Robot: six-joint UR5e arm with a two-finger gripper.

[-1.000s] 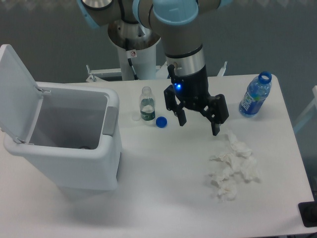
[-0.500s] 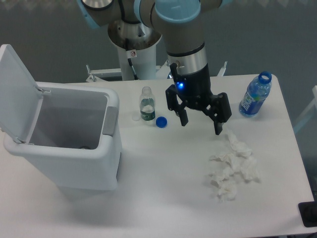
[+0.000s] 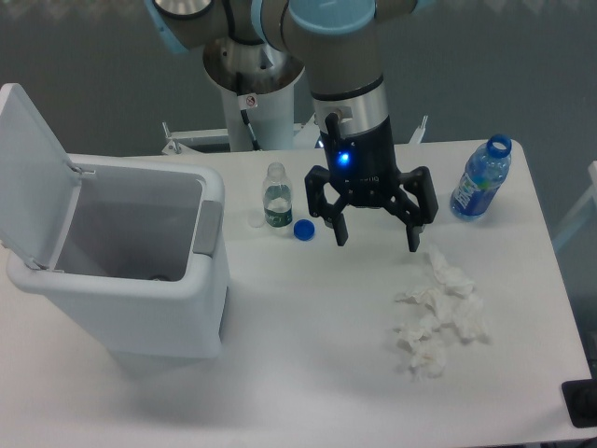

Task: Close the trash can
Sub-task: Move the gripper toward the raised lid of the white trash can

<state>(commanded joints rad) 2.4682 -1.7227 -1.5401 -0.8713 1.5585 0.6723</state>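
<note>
Hand hovers empty, fingers spread, mid-counter; my large white plastic trash can sits far left, its light, stiff hinged lid upright — I'd push its top edge.

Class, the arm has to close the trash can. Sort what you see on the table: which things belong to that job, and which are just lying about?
Belongs to the job:
- trash can, its lid standing open
- gripper, open and empty

Just lying about:
- small clear bottle
- blue cap
- blue water bottle
- crumpled tissues
</note>
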